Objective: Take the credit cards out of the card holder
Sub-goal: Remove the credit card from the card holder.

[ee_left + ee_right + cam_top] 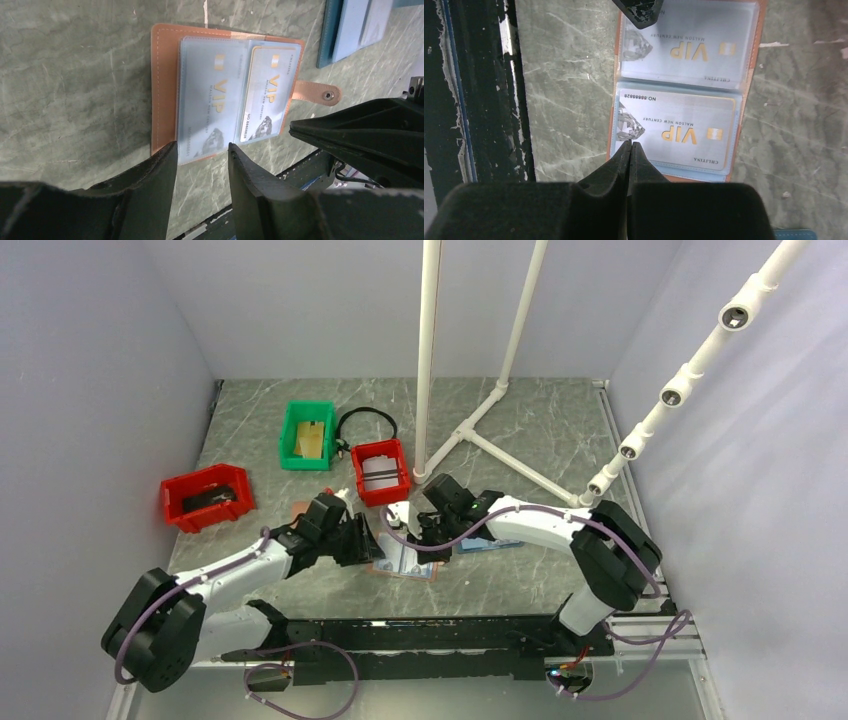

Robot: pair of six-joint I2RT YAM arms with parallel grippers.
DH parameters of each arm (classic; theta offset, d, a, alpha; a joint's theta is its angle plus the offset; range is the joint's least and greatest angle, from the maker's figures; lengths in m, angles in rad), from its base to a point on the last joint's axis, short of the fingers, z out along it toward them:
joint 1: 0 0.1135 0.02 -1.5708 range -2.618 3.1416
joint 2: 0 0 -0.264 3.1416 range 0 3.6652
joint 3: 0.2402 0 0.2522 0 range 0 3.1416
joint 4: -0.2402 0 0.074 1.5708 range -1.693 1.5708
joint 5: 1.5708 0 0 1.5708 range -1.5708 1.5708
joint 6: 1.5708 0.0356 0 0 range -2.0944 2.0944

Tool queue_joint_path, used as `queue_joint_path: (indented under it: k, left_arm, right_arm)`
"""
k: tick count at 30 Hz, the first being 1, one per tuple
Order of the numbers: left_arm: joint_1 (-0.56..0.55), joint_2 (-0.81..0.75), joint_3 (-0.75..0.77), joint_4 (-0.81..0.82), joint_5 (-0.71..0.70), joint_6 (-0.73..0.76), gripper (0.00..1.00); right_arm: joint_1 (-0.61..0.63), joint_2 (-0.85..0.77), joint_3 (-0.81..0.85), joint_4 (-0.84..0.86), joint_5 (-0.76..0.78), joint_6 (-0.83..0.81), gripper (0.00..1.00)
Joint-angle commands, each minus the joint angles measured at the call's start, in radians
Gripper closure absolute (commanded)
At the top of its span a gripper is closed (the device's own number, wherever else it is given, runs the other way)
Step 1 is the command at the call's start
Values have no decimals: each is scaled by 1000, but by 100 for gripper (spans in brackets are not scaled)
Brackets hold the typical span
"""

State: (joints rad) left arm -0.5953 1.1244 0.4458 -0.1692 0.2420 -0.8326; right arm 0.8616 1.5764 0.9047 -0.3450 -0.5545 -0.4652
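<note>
The brown card holder (164, 90) lies open and flat on the table (408, 565), light blue inside, its snap tab (317, 93) pointing away from the fold. Two pale credit cards marked VIP sit in its pockets, one on each half (210, 100) (267, 95). My left gripper (202, 147) is open, its tips straddling the near edge of one half, one tip on the brown border. My right gripper (630, 145) is shut, and its tips touch the edge of the other card (679, 130). That card lies flat in its pocket.
An all-blue holder (350, 27) lies just to the right of the brown one. Two red bins (207, 496) (381, 471), a green bin (307, 435) and a black cable loop (365, 420) stand further back. A white pipe frame (428, 360) rises behind. A black rail (420, 635) runs along the near edge.
</note>
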Motion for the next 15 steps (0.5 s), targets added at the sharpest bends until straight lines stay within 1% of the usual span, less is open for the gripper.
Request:
queue_joint_path:
  k: [1, 7, 13, 15]
  left_arm:
    - [-4, 40, -16, 105, 12, 6, 53]
    - [-4, 64, -29, 145, 35, -12, 53]
    - [-4, 54, -62, 229, 76, -57, 57]
    - [-4, 60, -62, 250, 87, -66, 60]
  right_arm:
    - [10, 19, 41, 26, 19, 62, 100]
    - [10, 58, 47, 25, 83, 80, 100]
    - [10, 85, 60, 8, 96, 87, 100]
    - [9, 84, 60, 8, 97, 89, 100]
